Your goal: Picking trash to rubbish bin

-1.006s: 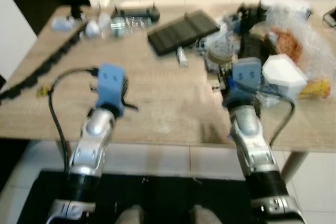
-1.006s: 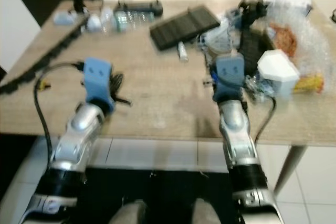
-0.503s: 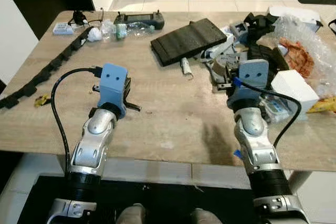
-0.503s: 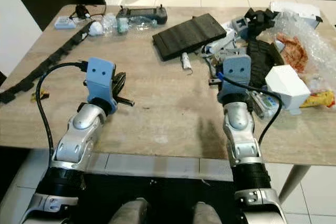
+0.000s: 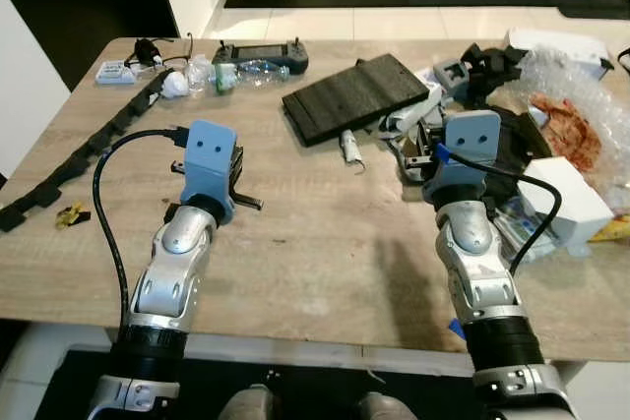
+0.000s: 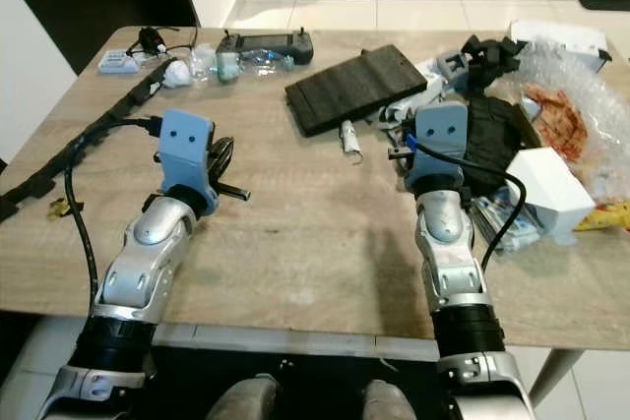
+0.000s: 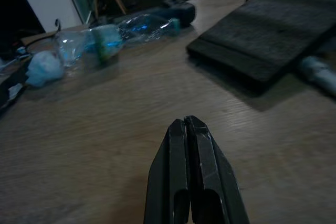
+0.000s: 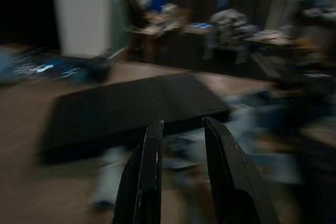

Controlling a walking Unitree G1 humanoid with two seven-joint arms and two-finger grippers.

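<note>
Trash lies across a wooden table (image 5: 325, 243): a crushed clear bottle (image 5: 251, 73) and a white tissue ball (image 5: 175, 86) at the far left, a small tube (image 5: 346, 148) in the middle, and bubble wrap (image 5: 581, 86) with a snack packet (image 5: 563, 125) at the right. My left gripper (image 7: 188, 124) is shut and empty just above bare wood, with the bottle (image 7: 142, 27) well beyond it. My right gripper (image 8: 181, 127) is open and empty, at the edge of the right-hand clutter, pointing toward a black foam slab (image 8: 131, 106).
The black slab (image 5: 354, 95) lies mid-table, with a remote controller (image 5: 261, 51) behind the bottle. A black cable chain (image 5: 98, 145) runs along the left side. A white box (image 5: 571, 199) and dark straps (image 5: 512, 135) crowd the right. Bare wood spreads between my arms.
The head view has steadied from blur and shifted, so the table sits lower in the picture. Both grippers now reach slightly farther over the table; nothing has been taken hold of.
</note>
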